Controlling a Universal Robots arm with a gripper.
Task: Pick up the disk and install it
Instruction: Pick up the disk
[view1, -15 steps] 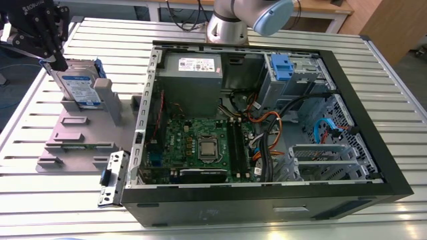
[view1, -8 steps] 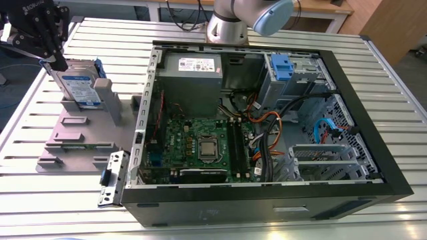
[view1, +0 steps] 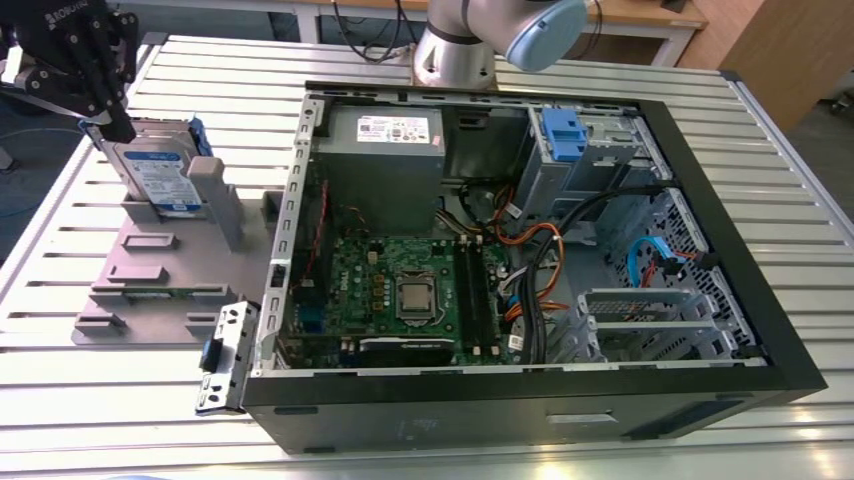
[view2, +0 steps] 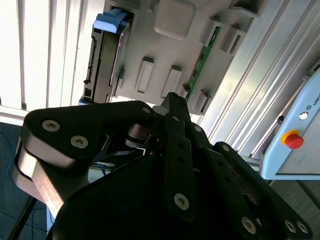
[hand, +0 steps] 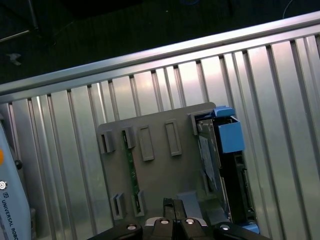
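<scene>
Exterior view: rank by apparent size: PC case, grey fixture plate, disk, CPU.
1. PC case
2. grey fixture plate
3. disk, standing upright in the plate
4. CPU
The gaps are clear and there are no ties.

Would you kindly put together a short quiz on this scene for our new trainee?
1. True or false: the disk lies flat on the table.
2. The disk stands upright in: A) the grey holder; B) a drawer; C) a cardboard box.
3. Fill in: the hand, near the disk, is ____ and holds nothing.
Key: 1 false; 2 A; 3 shut.
</scene>
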